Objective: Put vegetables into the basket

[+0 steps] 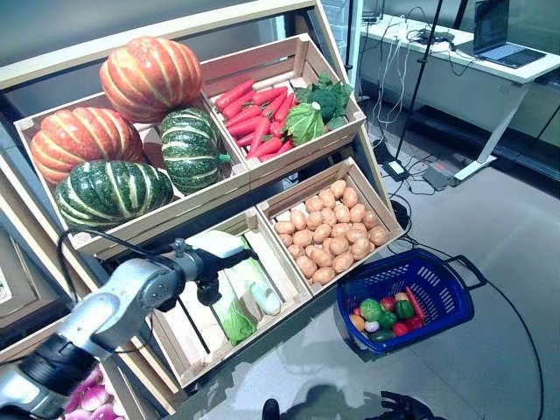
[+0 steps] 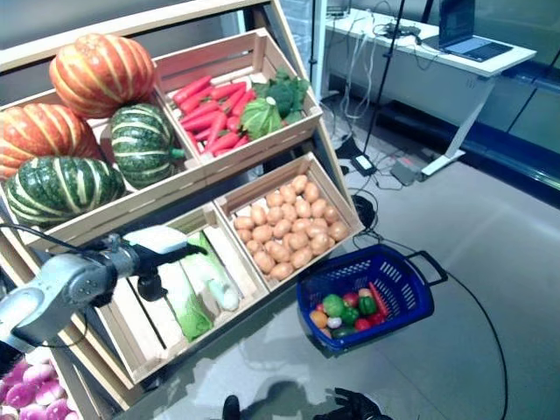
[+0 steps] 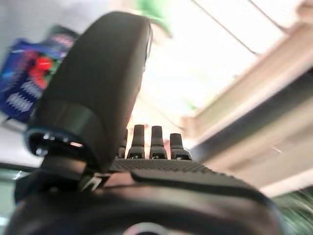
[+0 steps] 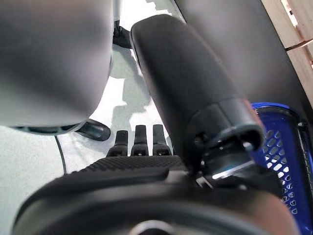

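While our left hand (image 1: 229,248) reaches over the lower-left crate (image 1: 191,350) of the wooden stand, its fingers show straight and unclenched in the left wrist view, holding nothing, with the white hand cover above the pale cabbages (image 1: 241,293) that lie along that crate. We judge these long cabbages to be light for their bulk, fairly firm along the white stalk end and softer and leafier toward the green end, with a smooth skin that could slip; the best hold looks to be round the thick middle or stalk, fingers curling under from the side. Next along the same shelf, the right-hand crate holds small potatoes (image 1: 327,234), hard, rounded and apt to roll. On the upper shelf sit red carrots (image 1: 254,114) and leafy greens (image 1: 317,107) toward its right end, and heavy striped pumpkins (image 1: 122,131) at its left end, too wide for one hand, we think. Beyond the stand's lower right corner, on the floor, stands the blue basket (image 1: 442,297), already carrying a few small vegetables (image 1: 385,317). Our right hand (image 4: 142,142) hangs low near the basket, fingers straight and empty.
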